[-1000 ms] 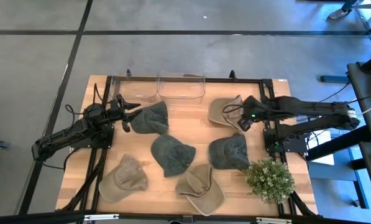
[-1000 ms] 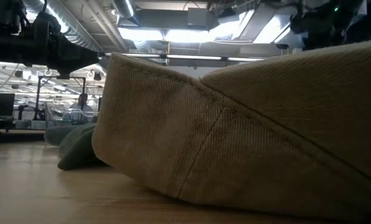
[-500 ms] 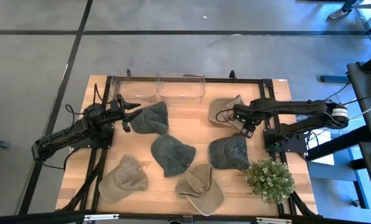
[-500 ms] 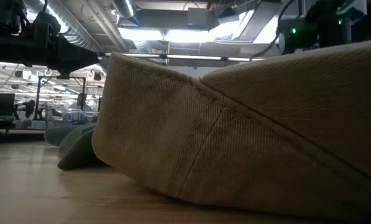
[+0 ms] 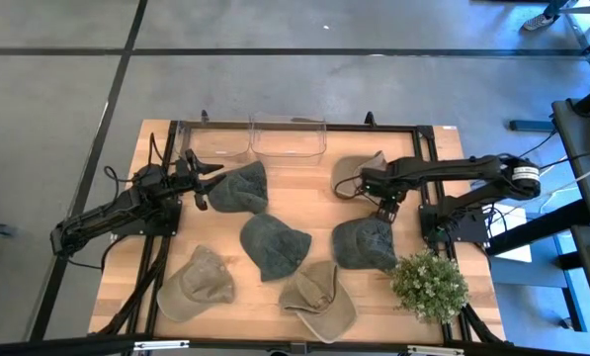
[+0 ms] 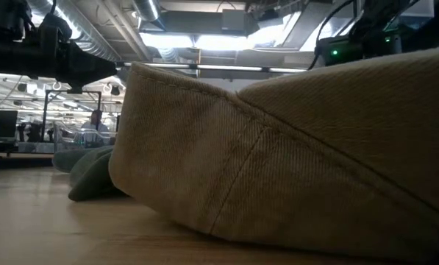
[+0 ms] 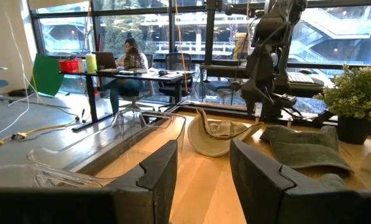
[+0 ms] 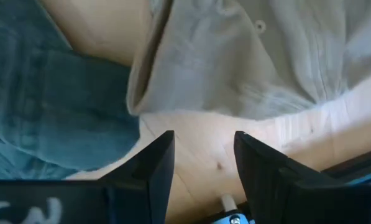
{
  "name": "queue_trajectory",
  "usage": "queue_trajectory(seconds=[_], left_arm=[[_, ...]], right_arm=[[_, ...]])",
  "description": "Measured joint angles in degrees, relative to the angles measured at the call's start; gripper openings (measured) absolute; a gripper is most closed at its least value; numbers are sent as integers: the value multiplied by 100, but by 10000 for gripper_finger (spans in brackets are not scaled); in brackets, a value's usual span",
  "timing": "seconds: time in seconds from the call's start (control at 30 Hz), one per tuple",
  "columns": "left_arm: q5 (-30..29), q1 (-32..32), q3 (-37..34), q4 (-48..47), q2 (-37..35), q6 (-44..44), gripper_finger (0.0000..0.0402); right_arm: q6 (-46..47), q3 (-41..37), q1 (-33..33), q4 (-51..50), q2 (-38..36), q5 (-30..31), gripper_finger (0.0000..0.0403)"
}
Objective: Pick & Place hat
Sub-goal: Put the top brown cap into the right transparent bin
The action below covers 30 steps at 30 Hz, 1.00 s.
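Observation:
Several caps lie on the wooden table. A tan cap [image 5: 356, 174] lies upside down on its crown at the far right, and it also shows in the right wrist view [image 8: 253, 56]. A dark green cap [image 5: 366, 241] lies just nearer, and it too shows in the right wrist view [image 8: 42, 93]. My right gripper [image 5: 380, 205] points down, open and empty, over the bare strip of table between these two caps [image 8: 204, 140]. My left gripper [image 5: 202, 178] waits open and empty at the far left, beside another dark green cap [image 5: 241, 187], and shows in the left wrist view [image 7: 204, 152].
A dark green cap [image 5: 273, 244] lies mid-table, and two tan caps [image 5: 198, 284] [image 5: 319, 300] lie near the front edge. The nearer tan cap fills the low view [image 6: 293, 162]. Two clear bins [image 5: 288, 137] [image 5: 218, 143] stand at the far edge. A potted plant [image 5: 429, 285] stands at the front right.
My right arm has folded in and its gripper has tipped to point down, moving a little toward the table's front and down into the gap between the tan cap and the dark green cap. The caps lie as before.

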Motion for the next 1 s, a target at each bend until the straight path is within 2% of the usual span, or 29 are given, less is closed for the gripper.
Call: queue_trajectory(seconds=[0.13,0.23,0.4,0.5,0.77,1.0], left_arm=[[-2,0,0,-2,1,0,143],[-4,0,1,-2,-1,0,143],[-6,0,0,-2,1,0,143],[-5,0,0,-2,1,0,143],[-9,0,1,-2,1,0,143],[-11,2,0,-2,1,2,143]], right_arm=[[131,428,0,103,321,-43,167],[-297,833,0,119,524,52,167],[-1737,1046,0,110,700,1013,167],[-2461,953,-8,73,720,1300,167],[-3531,418,-54,-452,724,1308,167],[-4664,-132,-52,6,722,1408,167]])
